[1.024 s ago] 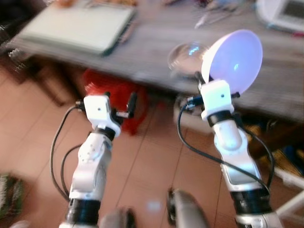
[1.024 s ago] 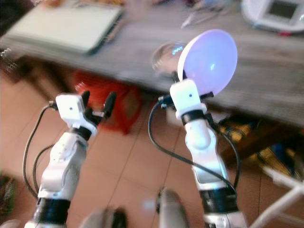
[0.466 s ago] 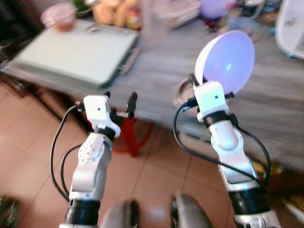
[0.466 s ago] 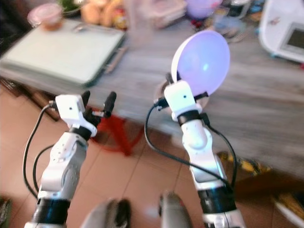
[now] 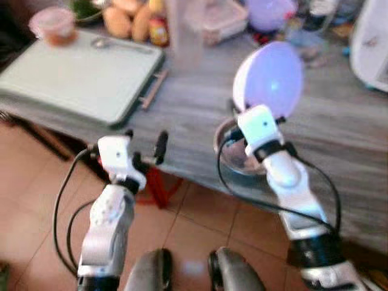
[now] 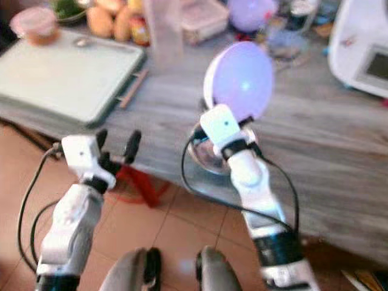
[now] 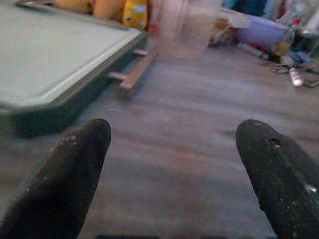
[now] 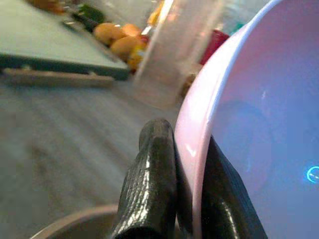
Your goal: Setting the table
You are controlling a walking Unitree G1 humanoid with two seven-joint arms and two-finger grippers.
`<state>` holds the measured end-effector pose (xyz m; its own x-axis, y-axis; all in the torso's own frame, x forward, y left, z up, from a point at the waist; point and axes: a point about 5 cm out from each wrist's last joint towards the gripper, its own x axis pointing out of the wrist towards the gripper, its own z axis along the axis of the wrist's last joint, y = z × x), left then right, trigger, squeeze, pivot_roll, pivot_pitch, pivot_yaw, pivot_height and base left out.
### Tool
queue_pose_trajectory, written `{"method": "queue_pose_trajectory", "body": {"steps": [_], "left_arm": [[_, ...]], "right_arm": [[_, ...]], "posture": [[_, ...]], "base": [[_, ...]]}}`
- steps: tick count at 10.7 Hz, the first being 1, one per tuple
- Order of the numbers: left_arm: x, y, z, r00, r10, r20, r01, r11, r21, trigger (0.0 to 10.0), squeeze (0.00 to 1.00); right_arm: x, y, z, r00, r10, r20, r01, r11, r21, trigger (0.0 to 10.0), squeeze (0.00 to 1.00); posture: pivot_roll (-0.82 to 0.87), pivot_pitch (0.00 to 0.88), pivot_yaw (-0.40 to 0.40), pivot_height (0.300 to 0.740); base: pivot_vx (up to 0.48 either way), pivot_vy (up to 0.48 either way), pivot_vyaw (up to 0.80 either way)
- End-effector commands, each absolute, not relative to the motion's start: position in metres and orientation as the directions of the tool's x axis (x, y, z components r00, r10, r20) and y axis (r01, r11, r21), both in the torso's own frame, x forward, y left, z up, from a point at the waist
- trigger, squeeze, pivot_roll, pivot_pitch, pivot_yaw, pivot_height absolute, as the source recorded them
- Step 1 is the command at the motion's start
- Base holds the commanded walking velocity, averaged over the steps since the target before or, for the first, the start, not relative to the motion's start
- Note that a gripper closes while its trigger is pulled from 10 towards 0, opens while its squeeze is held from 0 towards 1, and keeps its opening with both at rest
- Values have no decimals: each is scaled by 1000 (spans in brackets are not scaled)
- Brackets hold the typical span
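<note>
My right gripper (image 8: 182,186) is shut on the rim of a pale lilac bowl (image 5: 270,79), which stands on edge above the grey wooden table (image 5: 200,103). Just beneath it, by the table's near edge, sits a steel bowl (image 5: 233,159). My left gripper (image 7: 174,164) is open, with nothing between its fingers, and hovers at the near table edge beside a large pale green board (image 5: 73,76).
At the back of the table stand a clear tall tumbler (image 5: 185,33), a food box (image 5: 221,15), fruit (image 5: 124,18), a pink-lidded tub (image 5: 51,24) and a second lilac bowl (image 5: 270,12). A white appliance (image 6: 361,45) occupies the right. A red stool (image 5: 157,182) stands below on the tiled floor.
The camera has come closer to the table and the view has shifted. Both arms now reach over the table edge; the lilac bowl stays held above the steel bowl.
</note>
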<state>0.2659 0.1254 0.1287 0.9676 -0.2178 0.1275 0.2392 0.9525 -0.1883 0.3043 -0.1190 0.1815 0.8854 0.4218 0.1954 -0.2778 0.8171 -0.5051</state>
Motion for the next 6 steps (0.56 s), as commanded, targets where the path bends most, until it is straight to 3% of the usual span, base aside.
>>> {"method": "queue_pose_trajectory", "body": {"steps": [1, 3, 6], "left_arm": [[264, 125, 132, 967, -216, 137, 239, 953, -185, 10000, 0], [259, 129, 129, 976, -182, 116, 202, 960, -193, 10000, 0], [261, 128, 128, 978, -175, 114, 195, 961, -198, 10000, 0]], "right_arm": [[302, -111, 186, 856, 478, 195, -328, 795, -510, 10000, 0], [301, -99, 188, 745, 659, 107, -521, 674, -524, 10000, 0], [317, -100, 187, 660, 750, -42, -637, 529, -561, 10000, 0]], "posture": [[-45, 209, 29, 740], [-41, 213, 17, 740], [-40, 206, -1, 740]], "base": [[0, 0, 0], [0, 0, 0], [0, 0, 0]]}}
